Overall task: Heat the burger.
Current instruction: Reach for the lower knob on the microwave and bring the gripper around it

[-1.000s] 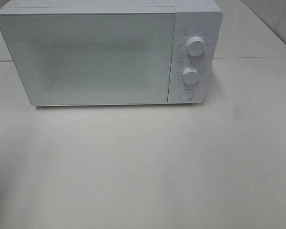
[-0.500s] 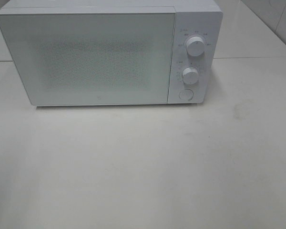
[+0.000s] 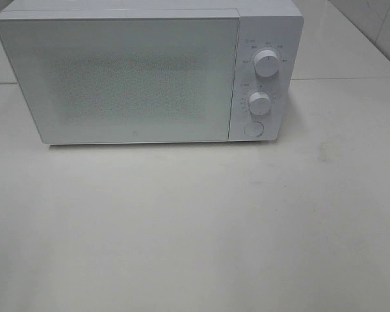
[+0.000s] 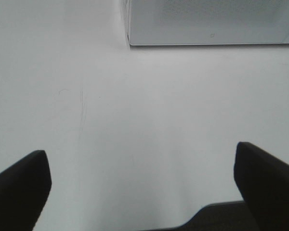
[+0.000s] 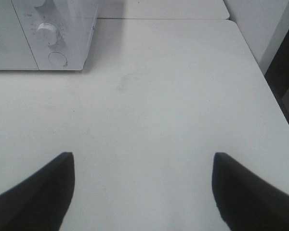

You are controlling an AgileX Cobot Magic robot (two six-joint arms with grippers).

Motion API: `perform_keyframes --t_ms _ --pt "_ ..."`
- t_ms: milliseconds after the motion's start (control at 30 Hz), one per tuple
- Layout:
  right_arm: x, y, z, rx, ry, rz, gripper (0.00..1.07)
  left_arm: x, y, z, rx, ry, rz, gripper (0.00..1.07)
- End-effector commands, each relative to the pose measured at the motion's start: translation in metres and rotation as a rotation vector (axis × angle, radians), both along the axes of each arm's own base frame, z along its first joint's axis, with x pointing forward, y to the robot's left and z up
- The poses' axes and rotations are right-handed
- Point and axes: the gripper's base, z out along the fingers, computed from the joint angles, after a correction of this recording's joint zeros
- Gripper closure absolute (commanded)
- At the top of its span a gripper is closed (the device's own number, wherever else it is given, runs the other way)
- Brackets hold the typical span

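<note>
Exterior high shows the microwave (image 3: 136,78) shut — left gripper (image 4: 139,151) and right gripper (image 5: 143,155) spread.

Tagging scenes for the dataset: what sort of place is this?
Likely a kitchen-style test bench, not clearly a real kitchen: a white microwave, door shut, with two dials, stands on a plain white table. No food in view.

White table (image 3: 195,227). A white microwave (image 3: 149,71) stands on it, door shut, ahead of the left gripper (image 4: 139,154) jaws. It is ahead of the right gripper (image 5: 143,156) jaws too, off toward the left gripper's side. Faint smudge (image 5: 123,82) on the table ahead of the right jaws, thin scratch (image 4: 82,110) ahead of the left jaws.
</note>
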Motion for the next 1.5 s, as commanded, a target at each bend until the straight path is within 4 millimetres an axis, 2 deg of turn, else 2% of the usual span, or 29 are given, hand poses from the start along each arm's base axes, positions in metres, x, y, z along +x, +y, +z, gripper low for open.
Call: perform_keyframes --t_ms 33,267,467,1500 --pt "-0.004 0.000 -0.001 0.003 -0.031 -0.007 0.31 -0.005 0.000 0.000 -0.018 -0.042 0.003 0.09" --pt "-0.004 0.000 -0.001 0.003 -0.031 -0.007 0.31 -0.020 0.001 0.000 -0.024 -0.141 0.008 0.09" --pt "-0.004 0.000 -0.001 0.003 -0.031 -0.007 0.31 -0.019 0.000 0.000 -0.018 -0.140 0.105 0.09" --pt "-0.004 0.000 -0.001 0.003 -0.031 -0.007 0.31 -0.019 -0.001 0.000 -0.018 -0.140 0.110 0.09"
